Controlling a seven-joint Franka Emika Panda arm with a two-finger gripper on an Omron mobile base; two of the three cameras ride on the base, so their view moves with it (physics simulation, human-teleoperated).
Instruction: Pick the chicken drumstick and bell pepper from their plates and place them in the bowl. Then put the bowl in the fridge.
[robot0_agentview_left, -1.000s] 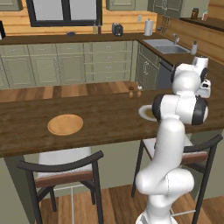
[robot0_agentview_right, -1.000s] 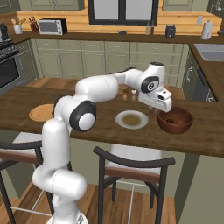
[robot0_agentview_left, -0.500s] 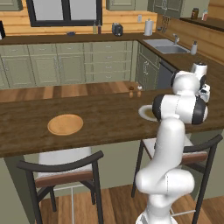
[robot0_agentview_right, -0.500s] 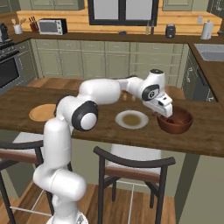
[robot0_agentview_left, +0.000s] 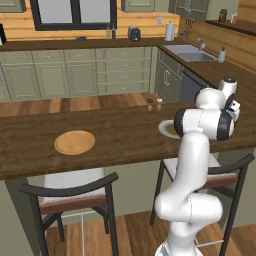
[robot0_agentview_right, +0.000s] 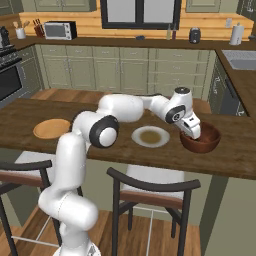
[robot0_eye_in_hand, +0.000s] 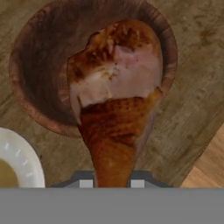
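Your jaws (robot0_eye_in_hand: 112, 183) are closed on the thin end of the chicken drumstick (robot0_eye_in_hand: 116, 100); in the hand view its narrow brown shank runs up from between the fingertips and the thick, paler end hangs over the bowl (robot0_eye_in_hand: 35, 74). Drumstick sits above the bowl's dark inside, toward the rim on the right of that view; you can't tell if it touches the wood.

In the right base view the gripper (robot0_agentview_right: 192, 131) points down at the near left rim of the bowl (robot0_agentview_right: 207, 142), w/ the hand tilted. Bowl stands upright on the counter (robot0_agentview_right: 120, 150), just right of the pale-rimmed plate (robot0_agentview_right: 150, 136), close but apart. That plate's brownish centre is bare. A slice of its white rim also shows at the lower left of the hand view (robot0_eye_in_hand: 17, 162).

Further out, the tan wooden plate (robot0_agentview_left: 74, 142) lies flat, well apart from the bowl, toward the counter's other end; nothing visible on it. You see it in the right base view too (robot0_agentview_right: 51, 128).

Two small shakers (robot0_agentview_left: 154, 105) stand at the far edge of the counter (robot0_agentview_left: 115, 135). In the left base view the arm blocks most of the pale plate (robot0_agentview_left: 166, 129), bowl hidden behind it. Two chairs (robot0_agentview_right: 152, 192) stand at the near side. Bell pepper and fridge: can't tell from these views.
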